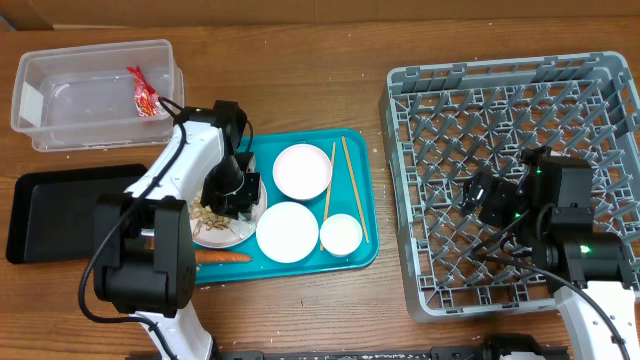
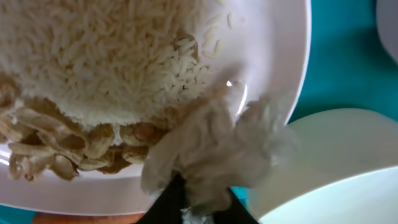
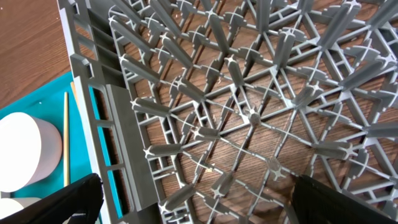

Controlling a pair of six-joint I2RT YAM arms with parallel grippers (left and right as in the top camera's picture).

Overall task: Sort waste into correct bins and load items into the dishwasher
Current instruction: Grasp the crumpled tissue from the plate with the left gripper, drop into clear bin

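My left gripper (image 1: 232,198) (image 2: 202,200) hangs over the right edge of a white plate (image 1: 222,237) (image 2: 277,37) on the teal tray (image 1: 362,150). It is shut on crumpled white tissue (image 2: 217,146), which bulges out from between the black fingers (image 2: 165,202). White rice (image 2: 112,50) and beige scraps (image 2: 62,152) lie on that plate. A red wrapper (image 1: 143,92) is in the clear tub (image 1: 60,62). An orange carrot (image 1: 222,257) rests at the tray's front edge. My right gripper (image 1: 487,195) (image 3: 208,199) stands open above the grey rack (image 1: 500,72) (image 3: 106,118), holding nothing.
The teal tray also carries a round plate (image 1: 302,170), a bowl (image 1: 287,231) (image 2: 336,162), a small cup (image 1: 341,233) (image 3: 25,155) and two chopsticks (image 1: 330,180) (image 3: 65,137). A black tray (image 1: 50,205) lies at the far left, below the tub.
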